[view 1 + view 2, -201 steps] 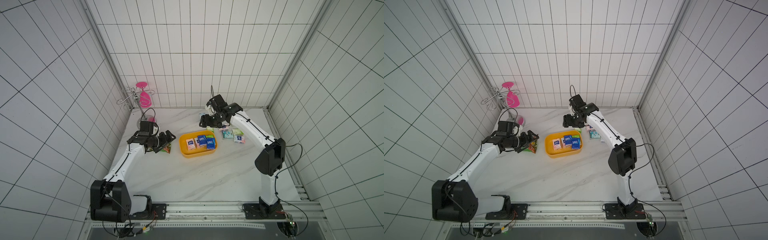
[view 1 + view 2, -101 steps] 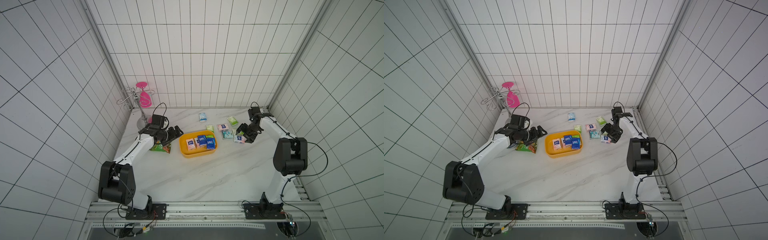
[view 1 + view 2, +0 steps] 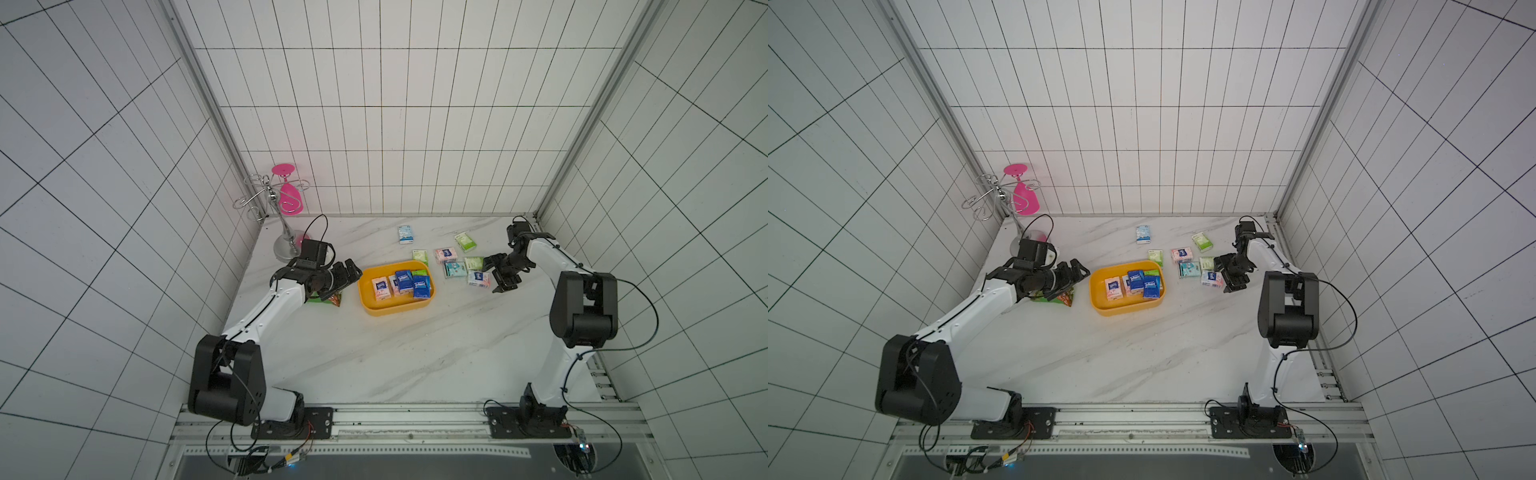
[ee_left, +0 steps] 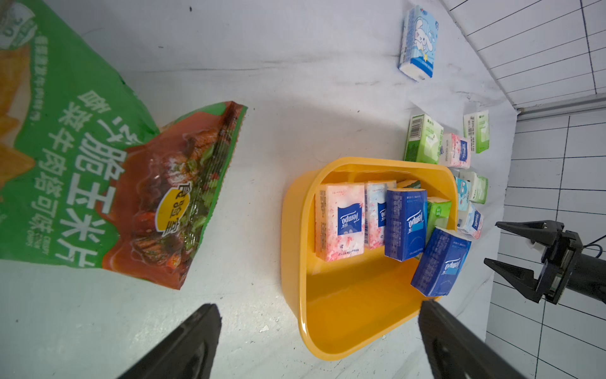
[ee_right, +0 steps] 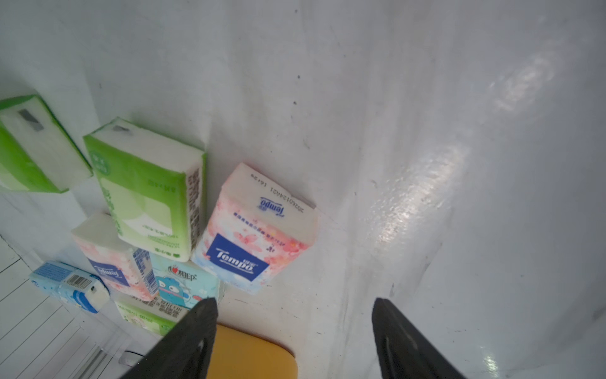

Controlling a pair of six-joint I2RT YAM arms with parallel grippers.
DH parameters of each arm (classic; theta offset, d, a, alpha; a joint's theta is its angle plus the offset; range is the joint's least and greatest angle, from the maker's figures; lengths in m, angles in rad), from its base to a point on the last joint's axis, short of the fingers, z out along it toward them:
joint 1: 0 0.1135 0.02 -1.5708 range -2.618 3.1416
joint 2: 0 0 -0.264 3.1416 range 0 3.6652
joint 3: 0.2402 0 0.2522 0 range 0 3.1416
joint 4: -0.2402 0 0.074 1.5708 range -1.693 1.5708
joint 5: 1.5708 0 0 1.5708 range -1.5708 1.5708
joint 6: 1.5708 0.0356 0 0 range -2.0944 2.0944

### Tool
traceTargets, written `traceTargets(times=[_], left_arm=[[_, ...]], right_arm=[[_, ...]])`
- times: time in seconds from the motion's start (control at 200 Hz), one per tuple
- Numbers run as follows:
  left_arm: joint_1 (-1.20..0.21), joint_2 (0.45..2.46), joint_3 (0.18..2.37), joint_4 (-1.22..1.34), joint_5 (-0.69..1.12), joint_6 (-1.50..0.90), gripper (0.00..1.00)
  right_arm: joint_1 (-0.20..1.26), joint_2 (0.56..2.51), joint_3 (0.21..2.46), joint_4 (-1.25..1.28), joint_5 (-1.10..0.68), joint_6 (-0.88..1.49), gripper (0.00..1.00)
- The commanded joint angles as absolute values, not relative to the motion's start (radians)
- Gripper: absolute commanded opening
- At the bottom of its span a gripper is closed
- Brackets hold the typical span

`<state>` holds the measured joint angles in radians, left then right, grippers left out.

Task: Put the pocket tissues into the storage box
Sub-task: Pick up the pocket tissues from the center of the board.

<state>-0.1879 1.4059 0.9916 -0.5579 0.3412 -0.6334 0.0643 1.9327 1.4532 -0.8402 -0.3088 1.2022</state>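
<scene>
Movement came mostly from the right arm: a second before, it had been reaching over the far side of the box (image 3: pixel 395 309), and it had since swung out to the loose packets (image 3: pixel 455 269) on the surface (image 3: pixel 415 353). That left the right tool (image 3: pixel 491 274) just beside the pink packet (image 3: pixel 478 278) at the near edge of that cluster. Its jaws stood spread with nothing between them, and in the right wrist view the pink packet lay ahead of the tips, not yet between them. The left tool (image 3: pixel 347 276), also spread and empty, had edged from over the snack bag (image 3: pixel 332 298) toward the box's side. What lay in the box looked unchanged: at least five packets, pink, dark blue and green. Seven more lay outside, six clustered by the right tool and one further back. I judged that a fresh pick was being lined up, with the pink packet the likely target and roughly half the job left.
</scene>
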Motion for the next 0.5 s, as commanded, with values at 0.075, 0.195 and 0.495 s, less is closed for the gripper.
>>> traceTargets(times=[0.075, 0.195, 0.495], left_arm=[[-0.168, 1.37, 0.976, -0.549, 0.311, -0.631, 0.97], [-0.15, 1.368, 0.98, -0.554, 0.309, -0.624, 0.98], [-0.117, 1.357, 0.977, -0.559, 0.314, -0.609, 0.97]], right_arm=[[0.055, 2.029, 1.502, -0.829, -0.333, 1.335, 0.78], [0.056, 2.062, 1.508, -0.821, -0.325, 1.384, 0.78], [0.059, 2.038, 1.504, -0.8, -0.274, 1.427, 0.78]])
